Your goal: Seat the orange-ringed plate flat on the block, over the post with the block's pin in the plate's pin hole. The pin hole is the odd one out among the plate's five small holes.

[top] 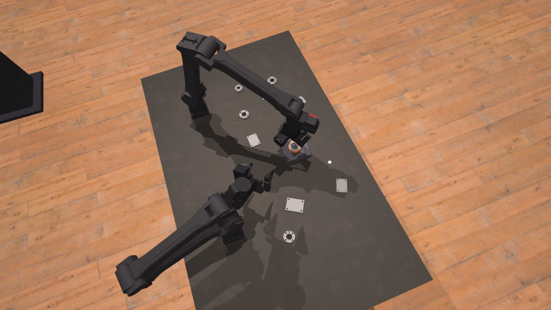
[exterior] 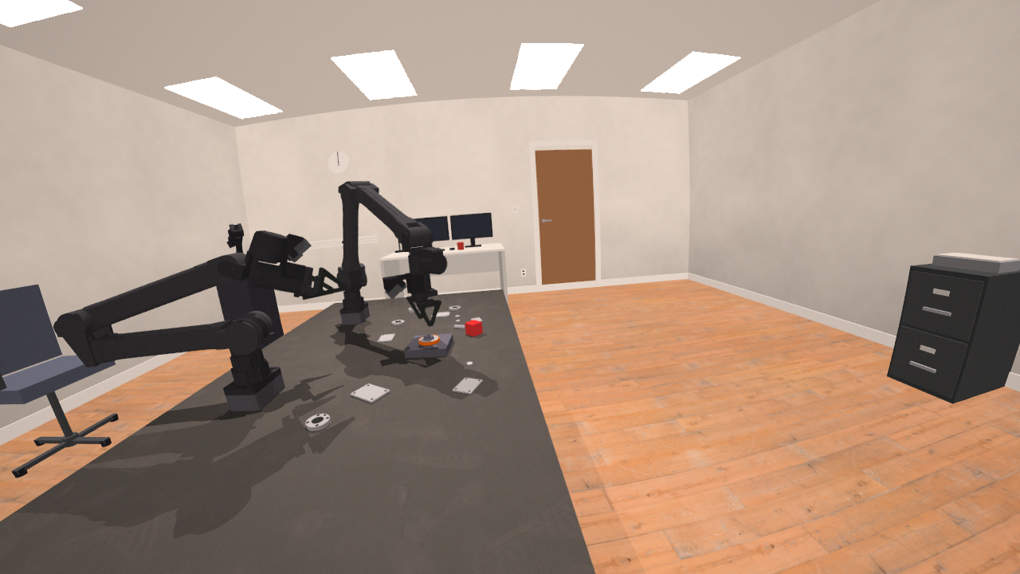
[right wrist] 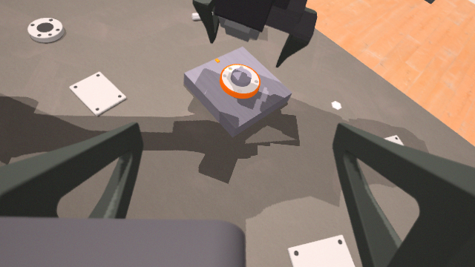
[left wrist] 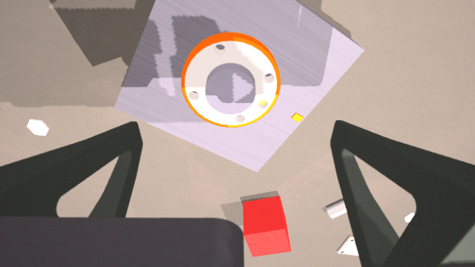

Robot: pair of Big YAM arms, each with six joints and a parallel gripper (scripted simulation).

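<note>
We find the orange-ringed plate (top: 290,150) (exterior: 428,343) (left wrist: 196,76) (right wrist: 240,93) right of centre in the top view, looking flat on the block (top: 296,158) (exterior: 428,352) (left wrist: 256,148) (right wrist: 208,89), around its post (top: 295,145) (right wrist: 241,76). In the left wrist view we see yellow in 1 of its 5 small holes, at the ring's lower right. Above it, the left gripper (top: 292,143) (exterior: 429,323) (left wrist: 236,132) (right wrist: 245,53) stands fully open, apart from the plate and holding nothing. The right gripper (top: 262,168) (exterior: 342,287) (right wrist: 237,133), near the middle of the top view, is also wide open and holds nothing. We see a red cube (exterior: 473,328) (left wrist: 265,219) at bottom centre of the left wrist view, near the block.
</note>
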